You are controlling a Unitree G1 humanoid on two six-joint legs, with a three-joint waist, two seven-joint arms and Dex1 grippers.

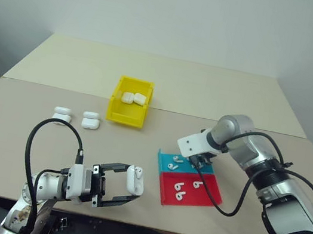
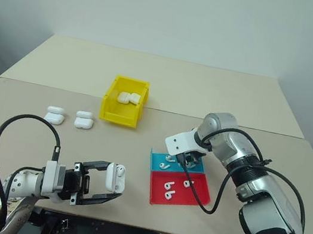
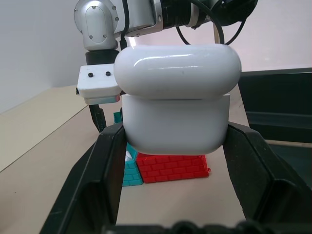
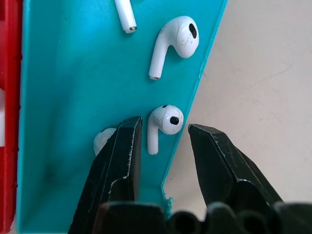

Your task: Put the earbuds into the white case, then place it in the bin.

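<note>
Left gripper (image 1: pixel 129 188): we hold the white case (image 1: pixel 135 180) clamped between both fingers, lid open, near the table's (image 1: pixel 208 96) front edge.
Right gripper (image 4: pixel 163 146): we point down over the teal tray (image 1: pixel 166 164), jaws partly apart, straddling one earbud (image 4: pixel 163 122) at the tray's rim; nothing gripped.
Earbuds: others lie in the teal tray and in the red tray (image 1: pixel 203 195) beside it.
Bin (image 1: pixel 127 112): yellow, farther back, with two cases inside.
Spare cases (image 1: pixel 63 114): two, left of the bin.
</note>
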